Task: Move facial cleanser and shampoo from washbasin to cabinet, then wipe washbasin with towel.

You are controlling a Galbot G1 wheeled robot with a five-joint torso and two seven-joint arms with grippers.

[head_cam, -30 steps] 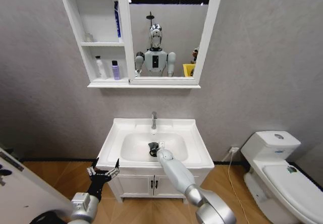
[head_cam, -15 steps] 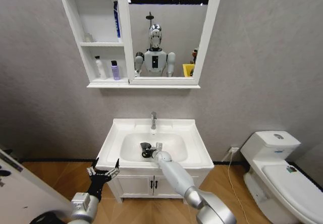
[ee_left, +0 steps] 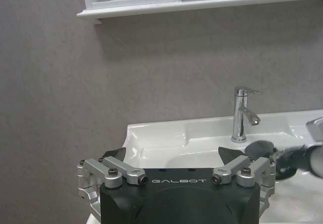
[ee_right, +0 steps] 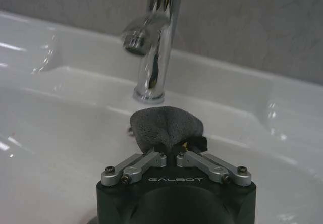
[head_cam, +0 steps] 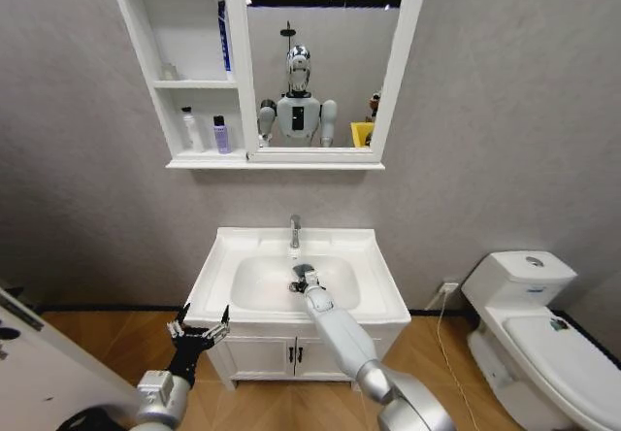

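The white washbasin (head_cam: 217,274) sits below the cabinet (head_cam: 194,84). My right gripper (head_cam: 301,278) reaches into the bowl just in front of the chrome tap (head_cam: 295,229). It is shut on the small grey towel (ee_right: 166,127), which is bunched at its fingertips against the bowl's far slope. A white bottle (head_cam: 192,128) and a purple bottle (head_cam: 221,135) stand on the cabinet's lower shelf; I cannot tell which is the facial cleanser and which the shampoo. My left gripper (head_cam: 199,334) hangs open, low beside the basin's left front corner.
A white-framed mirror (head_cam: 320,62) joins the cabinet on its right. Under the basin is a low two-door vanity (head_cam: 291,355). A white toilet (head_cam: 534,324) stands at the right. A white panel edge (head_cam: 39,353) crosses the lower left corner.
My right gripper has carried the towel from the bowl's middle to the left, then back up toward the tap. The left arm has not moved.
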